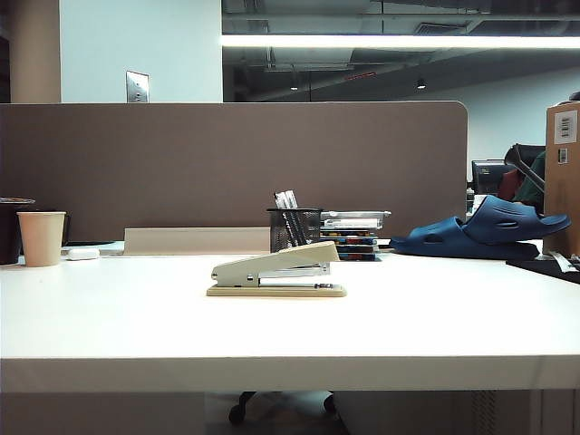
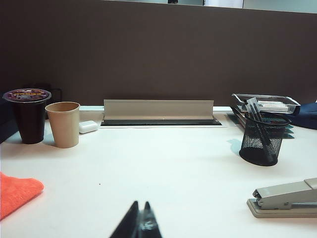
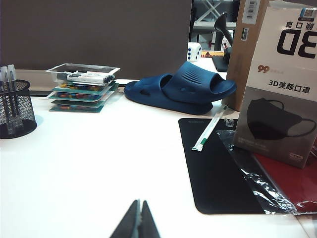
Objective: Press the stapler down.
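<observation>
The beige stapler [image 1: 276,271] lies on the white table [image 1: 136,326] at its middle, top arm raised in a wedge over the silver magazine. The left wrist view catches one end of the stapler [image 2: 287,197]. My left gripper [image 2: 140,204] is shut with nothing in it, held above bare table, well apart from the stapler. My right gripper [image 3: 139,202] is shut and empty too, over bare table beside a black mat [image 3: 223,163]; the stapler does not show in its view. Neither gripper appears in the exterior view.
Behind the stapler stand a black mesh pen cup [image 1: 294,228] and stacked trays [image 1: 352,234]. A blue slipper [image 1: 485,231] lies back right. A paper cup [image 1: 42,237], a dark cup [image 2: 28,115] and a small white oblong [image 1: 82,254] sit back left. An orange cloth [image 2: 15,193] and a mask box [image 3: 280,89] also show.
</observation>
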Action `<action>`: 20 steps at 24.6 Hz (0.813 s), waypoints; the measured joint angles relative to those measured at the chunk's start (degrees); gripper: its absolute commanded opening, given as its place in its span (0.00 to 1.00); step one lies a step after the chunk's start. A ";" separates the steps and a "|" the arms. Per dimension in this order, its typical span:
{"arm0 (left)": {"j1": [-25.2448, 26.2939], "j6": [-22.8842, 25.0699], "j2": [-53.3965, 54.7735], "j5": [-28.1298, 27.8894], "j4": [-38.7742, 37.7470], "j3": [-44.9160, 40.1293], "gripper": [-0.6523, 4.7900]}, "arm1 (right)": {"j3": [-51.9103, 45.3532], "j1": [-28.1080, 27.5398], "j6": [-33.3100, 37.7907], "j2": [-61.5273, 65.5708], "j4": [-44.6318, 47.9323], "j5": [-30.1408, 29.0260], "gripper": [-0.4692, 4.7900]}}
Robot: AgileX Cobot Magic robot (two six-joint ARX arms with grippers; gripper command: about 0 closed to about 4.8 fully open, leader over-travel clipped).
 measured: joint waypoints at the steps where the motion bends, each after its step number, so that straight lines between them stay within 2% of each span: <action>1: 0.00 0.00 0.00 0.00 0.00 0.00 0.11 | -0.07 0.00 -0.02 0.00 0.11 0.48 0.07; 7: 0.00 0.00 0.00 0.00 -0.02 0.00 0.11 | -0.11 -0.02 -0.39 0.00 1.05 2.60 0.07; 20: 0.00 0.00 -0.02 0.00 -0.76 0.00 0.11 | -1.97 0.00 -0.42 0.00 2.54 2.62 0.07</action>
